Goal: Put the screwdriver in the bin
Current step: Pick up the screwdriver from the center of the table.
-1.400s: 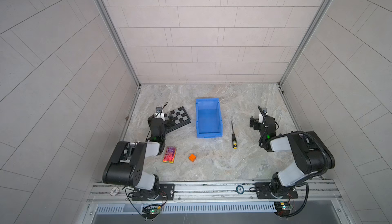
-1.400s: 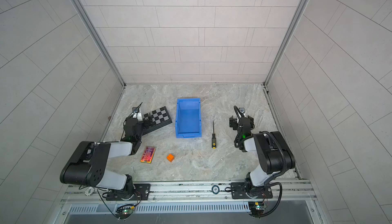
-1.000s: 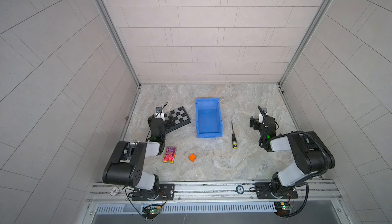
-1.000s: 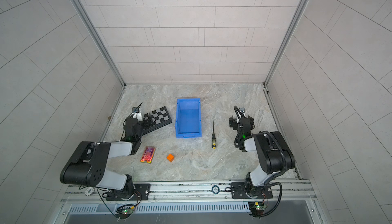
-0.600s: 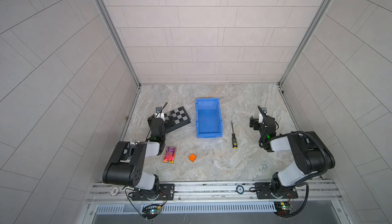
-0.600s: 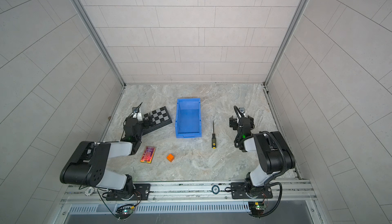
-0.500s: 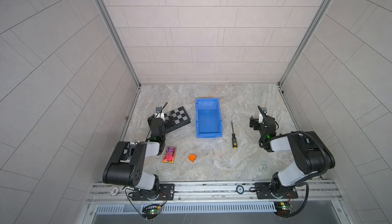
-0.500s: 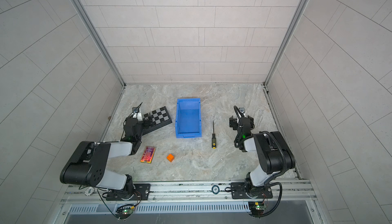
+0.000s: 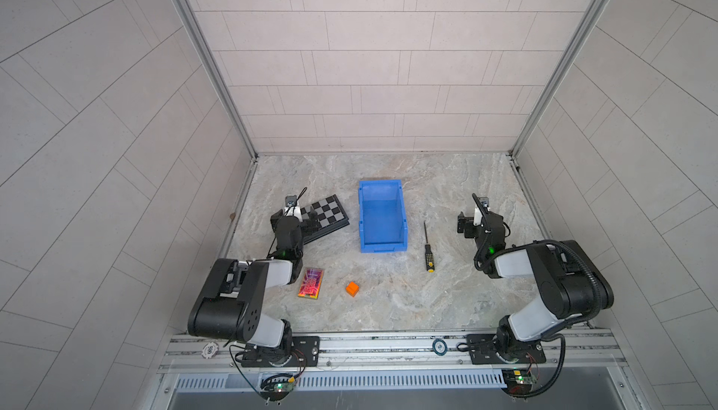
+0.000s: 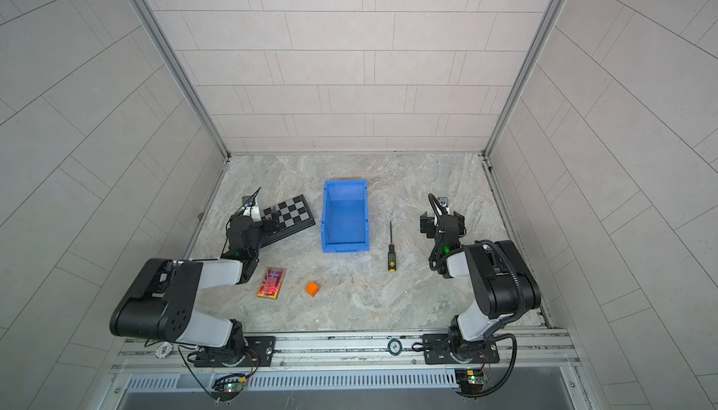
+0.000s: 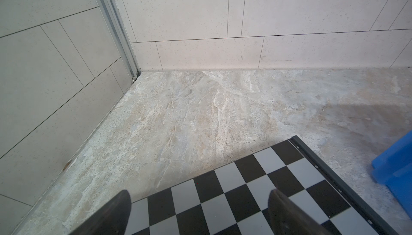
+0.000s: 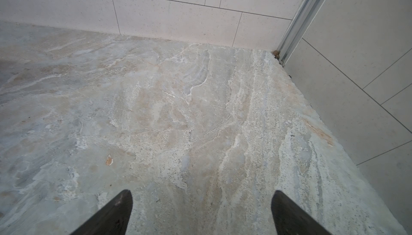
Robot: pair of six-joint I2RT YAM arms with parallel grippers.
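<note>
**Screwdriver flat on the bench, both tools open**

Nearest the lower edge in both top views, an orange cube (image 9: 352,288) and a shiny card (image 9: 311,283) lie left of centre on the marbled bench (image 9: 388,311). A little farther up, right of centre, the screwdriver (image 9: 427,250) lies flat on the bench. Its yellow-capped handle points toward the lower edge and its thin shaft toward the upper edge. It is outside the bin (image 9: 363,213), just beside the bin's right wall and apart from it, between the bin and the right tool (image 12: 200,197). That tool's jaws stand wide apart over bare bench, clear of the screwdriver. At the left of the frame, the left tool (image 11: 198,200) is also spread open and grips nothing, its fingertips over the near part of the chessboard (image 9: 328,213). The blue bin sits at centre, its lower front toward the lower edge.
</note>
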